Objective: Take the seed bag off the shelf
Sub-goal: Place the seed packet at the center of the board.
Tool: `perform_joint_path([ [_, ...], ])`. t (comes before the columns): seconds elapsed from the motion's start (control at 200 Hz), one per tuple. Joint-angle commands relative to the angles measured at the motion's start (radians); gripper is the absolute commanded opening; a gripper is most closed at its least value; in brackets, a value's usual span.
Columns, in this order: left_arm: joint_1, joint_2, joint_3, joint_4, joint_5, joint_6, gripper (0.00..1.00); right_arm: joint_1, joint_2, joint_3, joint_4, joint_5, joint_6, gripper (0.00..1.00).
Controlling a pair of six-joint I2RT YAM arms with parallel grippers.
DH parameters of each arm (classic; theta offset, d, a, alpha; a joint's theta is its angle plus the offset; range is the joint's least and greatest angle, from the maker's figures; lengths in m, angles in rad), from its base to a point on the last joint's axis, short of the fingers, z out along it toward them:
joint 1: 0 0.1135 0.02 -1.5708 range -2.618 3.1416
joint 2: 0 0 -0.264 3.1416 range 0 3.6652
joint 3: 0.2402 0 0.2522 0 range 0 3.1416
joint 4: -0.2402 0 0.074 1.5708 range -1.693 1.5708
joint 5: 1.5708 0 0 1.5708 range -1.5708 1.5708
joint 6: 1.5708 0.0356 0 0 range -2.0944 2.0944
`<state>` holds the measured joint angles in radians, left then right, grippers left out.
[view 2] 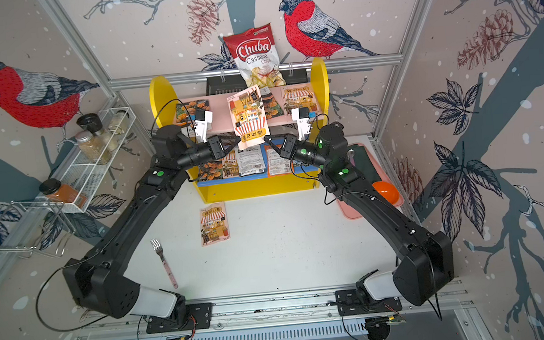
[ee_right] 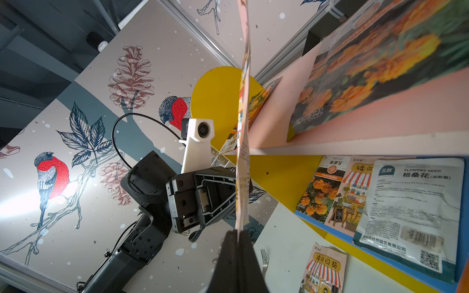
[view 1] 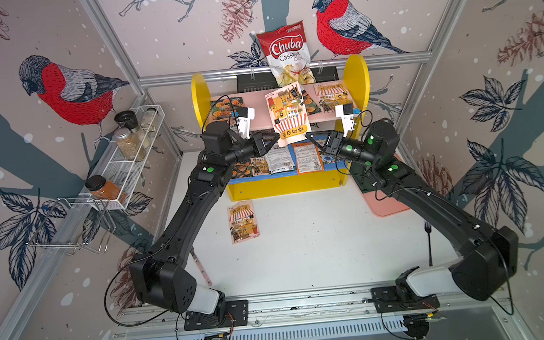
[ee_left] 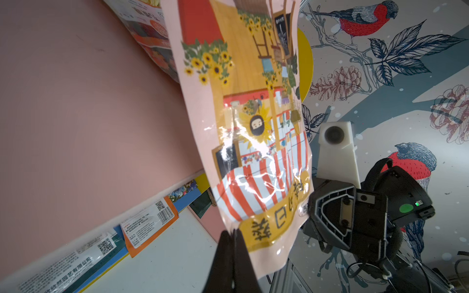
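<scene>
Top views: seed bag [view 1: 287,111] up on end over the pink upper board [view 1: 257,110] of the shelf [view 1: 358,77], midway along the front edge, lower end hanging past that edge. Hard to tell whether the far end touches the board.

Left gripper [view 1: 275,136] and right gripper [view 1: 307,135] set at opposite lower corners of the bag, tips facing each other. Both arms stretched forward from the near edge of the table [view 1: 303,248], elbows out, forearms turned inward toward the shelf's middle. Probably two holds because a thin, glossy, floppy bag folds or slips in a single pinch.

Left wrist view: left gripper [ee_left: 231,234] with jaws pressed together on the bag's lower corner, just beside the yellow banner. Printed face toward this camera, crinkled and shining. Right gripper close at the opposite corner.

Right wrist view: bag seen edge-on, a thin upright strip running down into the right gripper [ee_right: 236,232], jaws closed on it. Left gripper just behind the strip. Other packets [ee_right: 411,203] lying flat on the tier below.

Judged from this: bag gripped at both corners and mostly raised off the board. Drawing it back toward the table's near edge not yet done.
</scene>
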<state>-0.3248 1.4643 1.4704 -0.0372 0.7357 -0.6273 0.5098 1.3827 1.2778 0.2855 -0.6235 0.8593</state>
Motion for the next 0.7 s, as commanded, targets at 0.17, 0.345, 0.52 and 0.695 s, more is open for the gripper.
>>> perform_joint_path([
  [0.17, -0.011, -0.069, -0.028, -0.073, 0.011, 0.036, 0.00, 0.017, -0.059, -0.077, 0.009, 0.031, -0.047, 0.00],
  [0.345, -0.027, -0.126, -0.139, -0.102, -0.027, 0.047, 0.00, 0.035, -0.105, -0.159, 0.022, 0.065, -0.054, 0.00],
  [0.52, -0.029, -0.207, -0.259, -0.102, -0.063, 0.048, 0.00, 0.067, -0.162, -0.245, 0.021, 0.105, -0.066, 0.00],
  [0.695, -0.039, -0.300, -0.386, -0.100, -0.124, 0.034, 0.00, 0.106, -0.197, -0.348, 0.039, 0.130, -0.062, 0.00],
])
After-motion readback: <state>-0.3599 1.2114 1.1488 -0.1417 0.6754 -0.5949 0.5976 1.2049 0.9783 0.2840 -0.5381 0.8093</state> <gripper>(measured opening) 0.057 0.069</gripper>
